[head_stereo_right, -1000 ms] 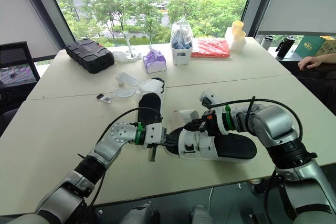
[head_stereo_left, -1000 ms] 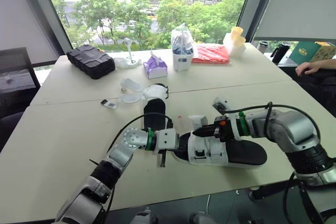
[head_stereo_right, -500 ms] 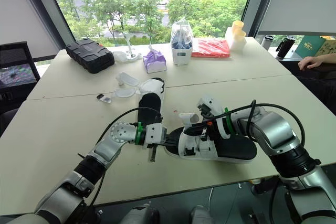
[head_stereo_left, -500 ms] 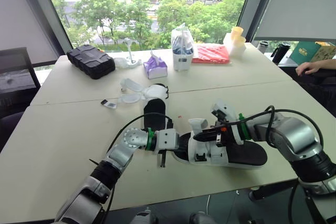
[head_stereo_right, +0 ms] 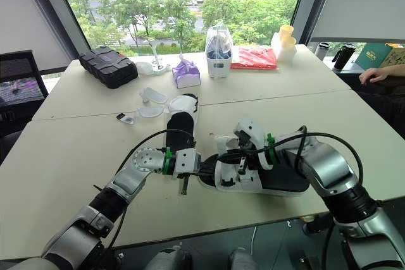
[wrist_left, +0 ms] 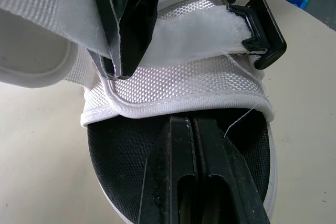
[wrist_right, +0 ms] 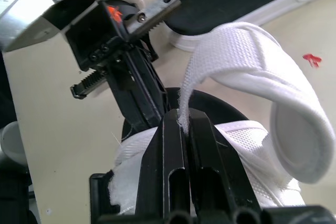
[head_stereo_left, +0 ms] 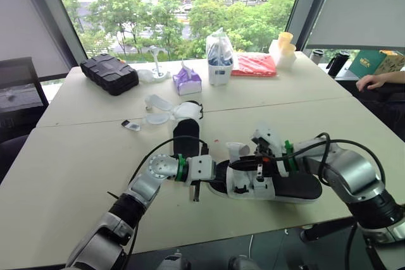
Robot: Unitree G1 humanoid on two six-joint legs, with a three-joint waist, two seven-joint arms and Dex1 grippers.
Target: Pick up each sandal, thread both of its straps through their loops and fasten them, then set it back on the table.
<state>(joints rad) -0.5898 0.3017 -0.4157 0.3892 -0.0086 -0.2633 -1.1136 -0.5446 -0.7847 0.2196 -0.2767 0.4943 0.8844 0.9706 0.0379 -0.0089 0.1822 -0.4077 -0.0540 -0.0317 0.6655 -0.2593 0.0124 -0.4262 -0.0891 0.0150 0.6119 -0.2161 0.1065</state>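
Note:
A white-strapped sandal with a black footbed [head_stereo_left: 291, 186] lies near the table's front edge. My left gripper [head_stereo_left: 217, 178] is shut on its toe end, its fingers [wrist_left: 195, 182] lying together over the footbed. My right gripper [head_stereo_left: 240, 164] is shut on the front strap's loose white end [wrist_right: 252, 77], which curls up above the toe [head_stereo_left: 235, 150]. A black buckle loop [wrist_left: 262, 35] sits at the strap's side. The second sandal [head_stereo_left: 186, 132] rests flat on the table just behind my left gripper.
Further back stand a black case [head_stereo_left: 109, 73], a purple tissue box [head_stereo_left: 187, 81], a white basket with a clear bag in it, a red packet [head_stereo_left: 254, 64] and clear plastic lids [head_stereo_left: 158, 109]. A person's hand [head_stereo_left: 373, 81] rests at the far right.
My right gripper has shifted left along the sandal, carrying the strap end so that it now curls up over the toe. The left arm and the second sandal have stayed put.

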